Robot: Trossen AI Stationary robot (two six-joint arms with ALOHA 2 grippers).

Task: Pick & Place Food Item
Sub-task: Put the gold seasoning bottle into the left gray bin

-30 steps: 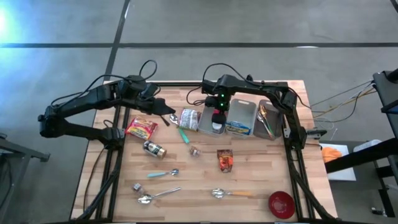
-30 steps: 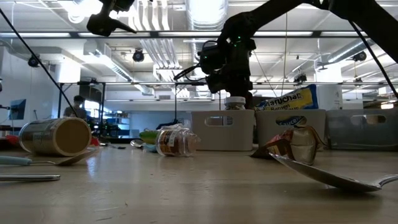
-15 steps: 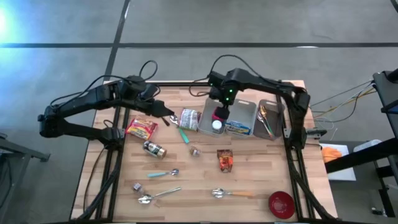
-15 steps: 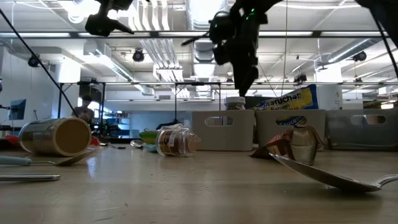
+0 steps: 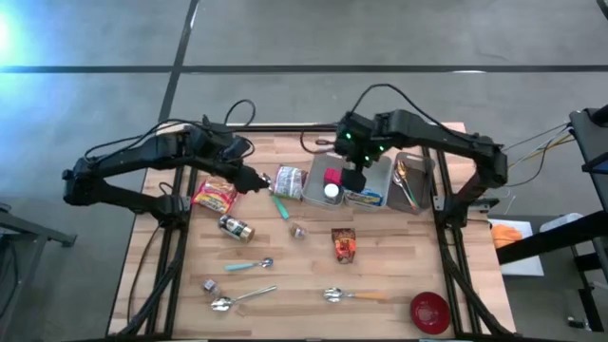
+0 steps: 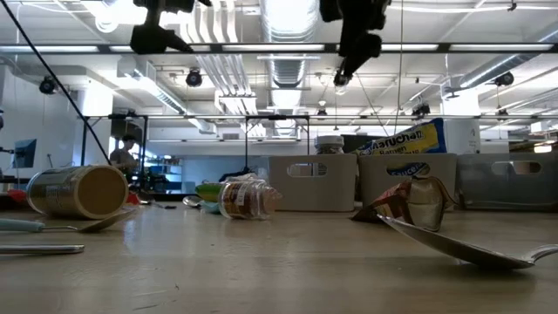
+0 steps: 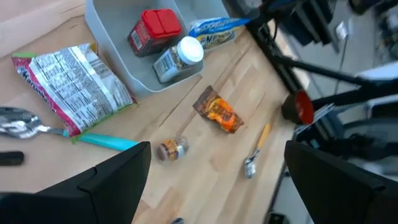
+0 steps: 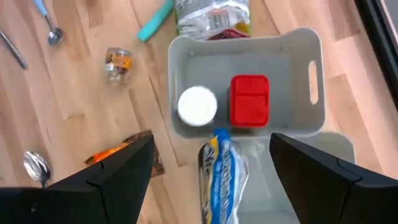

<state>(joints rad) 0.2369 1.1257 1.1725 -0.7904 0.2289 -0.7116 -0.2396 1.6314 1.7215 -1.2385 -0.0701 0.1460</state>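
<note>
Below open right jaws (image 8: 211,171): white-lidded jar (image 8: 198,106) in grey bin (image 8: 298,46).

Right claw (image 5: 356,179) raised, fingers spread, empty, left claw (image 5: 255,180) open, hovering

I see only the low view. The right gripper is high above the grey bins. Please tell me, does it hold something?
Observer: No. In its wrist view the right gripper is open and empty above the grey bin.
Operator: What is in that bin?
Observer: A white-lidded jar beside a red-lidded container.
Operator: And the left gripper?
Observer: The left gripper is open, above the table's left half, near the silver snack bag.
</note>
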